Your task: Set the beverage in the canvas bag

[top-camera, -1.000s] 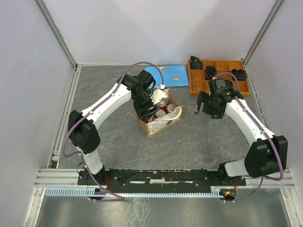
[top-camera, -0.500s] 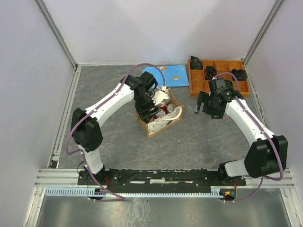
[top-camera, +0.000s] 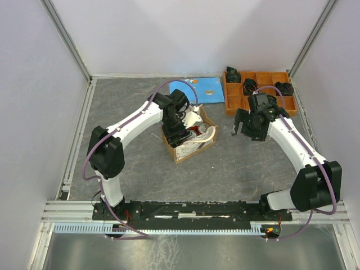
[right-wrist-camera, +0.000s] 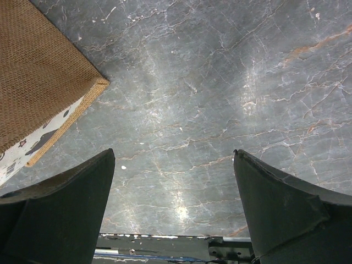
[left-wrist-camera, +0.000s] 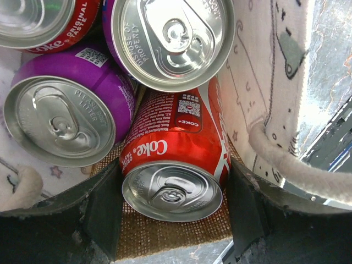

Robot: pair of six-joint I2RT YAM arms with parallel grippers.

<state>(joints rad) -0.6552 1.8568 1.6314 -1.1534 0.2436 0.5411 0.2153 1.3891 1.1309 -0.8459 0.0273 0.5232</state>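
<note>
The tan canvas bag (top-camera: 194, 151) stands open mid-table with cream rope handles. My left gripper (top-camera: 178, 131) reaches down inside it. In the left wrist view, the left gripper (left-wrist-camera: 173, 171) is shut on a red Coke can (left-wrist-camera: 175, 148), one finger on each side, and the can's lower end rests on the bag's woven floor (left-wrist-camera: 165, 234). Two purple cans (left-wrist-camera: 69, 113) (left-wrist-camera: 171, 38) and another red can (left-wrist-camera: 47, 19) lie in the bag beside it. My right gripper (top-camera: 239, 128) is open and empty, hovering over bare table right of the bag (right-wrist-camera: 41, 77).
An orange compartment tray (top-camera: 227, 104) holding dark objects sits at the back right. A blue flat item (top-camera: 205, 90) lies behind the bag. A rope handle (left-wrist-camera: 289, 168) hangs by the left gripper's right finger. Enclosure walls rise on three sides.
My left arm has pushed its gripper deeper into the bag with the can. The right arm has not moved.
</note>
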